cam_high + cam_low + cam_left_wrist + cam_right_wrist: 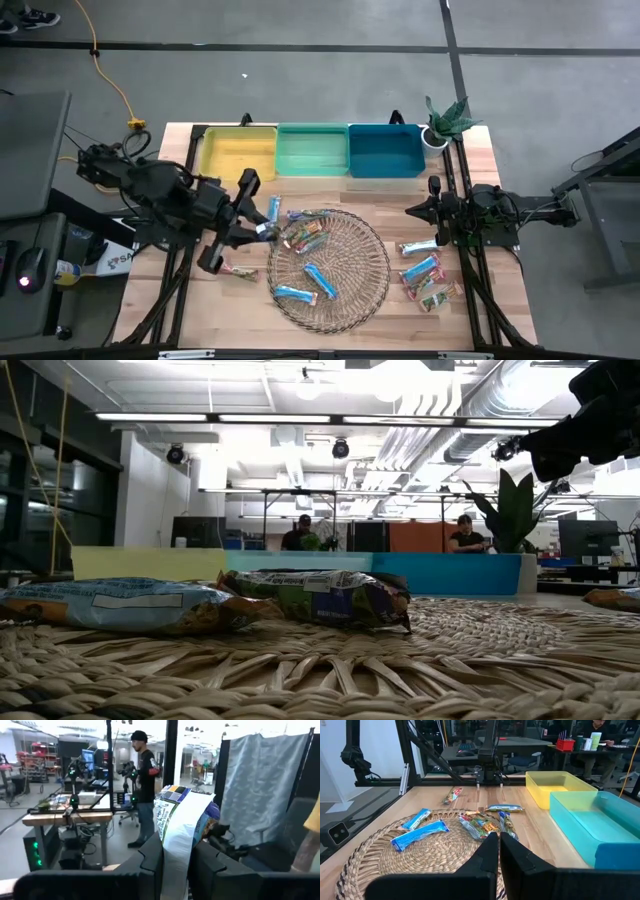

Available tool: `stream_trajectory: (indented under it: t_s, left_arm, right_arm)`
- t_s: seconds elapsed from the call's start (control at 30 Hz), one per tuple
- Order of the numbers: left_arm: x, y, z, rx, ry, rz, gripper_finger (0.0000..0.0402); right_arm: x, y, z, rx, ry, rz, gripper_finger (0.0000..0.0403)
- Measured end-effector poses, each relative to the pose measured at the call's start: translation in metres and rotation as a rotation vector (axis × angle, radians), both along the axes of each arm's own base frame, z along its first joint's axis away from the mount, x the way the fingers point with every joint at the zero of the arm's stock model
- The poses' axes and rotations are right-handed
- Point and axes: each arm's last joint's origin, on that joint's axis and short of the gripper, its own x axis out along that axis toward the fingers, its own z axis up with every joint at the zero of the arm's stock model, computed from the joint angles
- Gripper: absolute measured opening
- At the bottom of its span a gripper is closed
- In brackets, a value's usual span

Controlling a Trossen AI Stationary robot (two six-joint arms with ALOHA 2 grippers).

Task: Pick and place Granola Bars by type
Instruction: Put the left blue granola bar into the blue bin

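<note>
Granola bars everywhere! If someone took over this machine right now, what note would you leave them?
Left gripper: shut on one granola bar, lifted at the wicker tray's left edge.
Right gripper: shut, empty, waiting at the table's right side.
Bars: several on the tray, a cluster on the table right of it, two on the table left of it.
Done: nothing sorted; the yellow bin, green bin and blue bin show no bars.
Left: bin the held bar, then sort the rest.
</note>
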Motion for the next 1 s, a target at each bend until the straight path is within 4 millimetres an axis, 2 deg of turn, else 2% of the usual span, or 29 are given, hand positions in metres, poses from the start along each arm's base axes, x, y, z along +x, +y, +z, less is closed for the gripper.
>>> stream_trajectory:
  t_s: [0.07, 0.23, 0.4, 0.53, 0.67, 0.83, 1.0]
  left_arm:
    - [0.006, -0.001, -0.001, 0.013, -0.015, 0.021, 0.0062]
    - [0.024, 0.015, -0.002, 0.050, -0.058, 0.139, 0.0062]
    - [0.056, 0.044, -0.007, 0.086, -0.115, 0.138, 0.0062]
    - [0.089, 0.075, -0.018, 0.084, -0.148, 0.154, 0.0062]
    - [0.129, 0.113, -0.043, 0.061, -0.126, 0.196, 0.0062]
    - [0.180, 0.159, -0.091, -0.024, -0.007, 0.259, 0.0062]
    - [0.219, 0.192, -0.127, -0.065, 0.070, 0.469, 0.0062]
  right_arm:
    - [0.000, 0.000, 0.000, 0.000, 0.001, 0.000, 0.0000]
    - [0.000, 0.000, 0.000, 0.000, 0.003, 0.000, 0.0000]
    - [0.000, 0.000, -0.001, -0.001, 0.009, 0.000, 0.0000]
    - [0.000, 0.000, -0.001, -0.001, 0.009, 0.000, 0.0000]
    - [0.000, 0.000, -0.001, -0.001, 0.009, 0.000, 0.0000]
    - [0.000, 0.000, -0.001, -0.001, 0.011, 0.000, 0.0000]
    - [0.000, 0.000, -0.001, 0.000, 0.011, 0.000, 0.0000]
